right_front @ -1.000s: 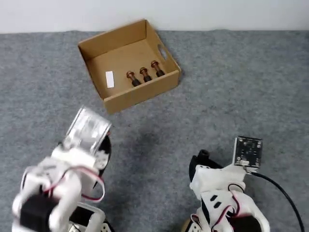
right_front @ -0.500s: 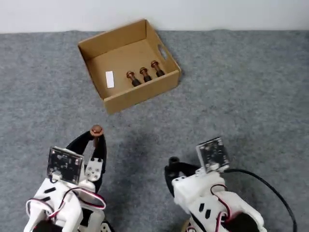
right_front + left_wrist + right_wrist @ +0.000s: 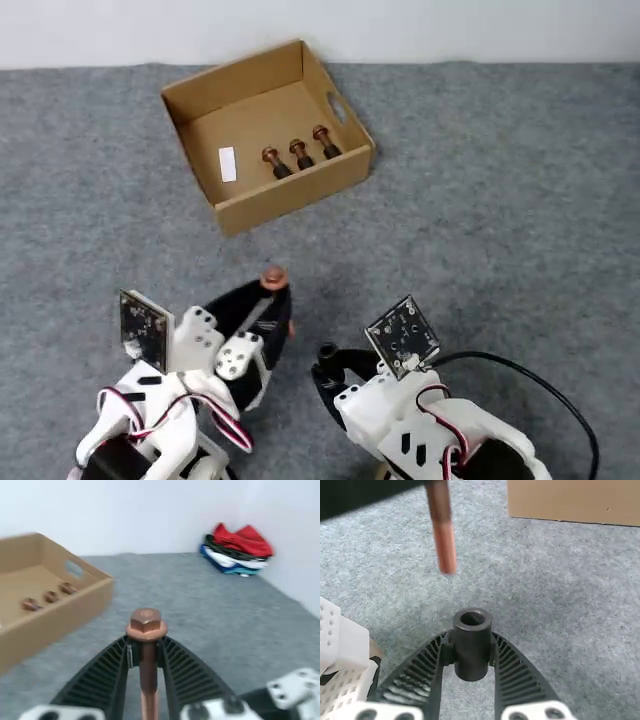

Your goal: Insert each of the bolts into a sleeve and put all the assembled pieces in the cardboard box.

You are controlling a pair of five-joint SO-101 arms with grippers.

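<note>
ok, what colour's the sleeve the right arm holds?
The sleeve is dark grey-black; clearest in the right wrist view.

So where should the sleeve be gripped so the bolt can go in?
Around its round outer wall, from the side, below the rim. The sleeve stands about upright with its open bore facing up, so a side grip leaves the hole free for the bolt. The right tool grips it that way.

"Where was the left claw [image 3: 272,300]?"
"Closed on a copper bolt [image 3: 274,277], just beside the right claw [image 3: 330,364], which gripped a black sleeve [image 3: 327,352]."
"And the cardboard box [image 3: 290,195]?"
"Well apart on the grey worktop [image 3: 500,180], with three assembled pieces [image 3: 300,152] in a row inside."
</note>
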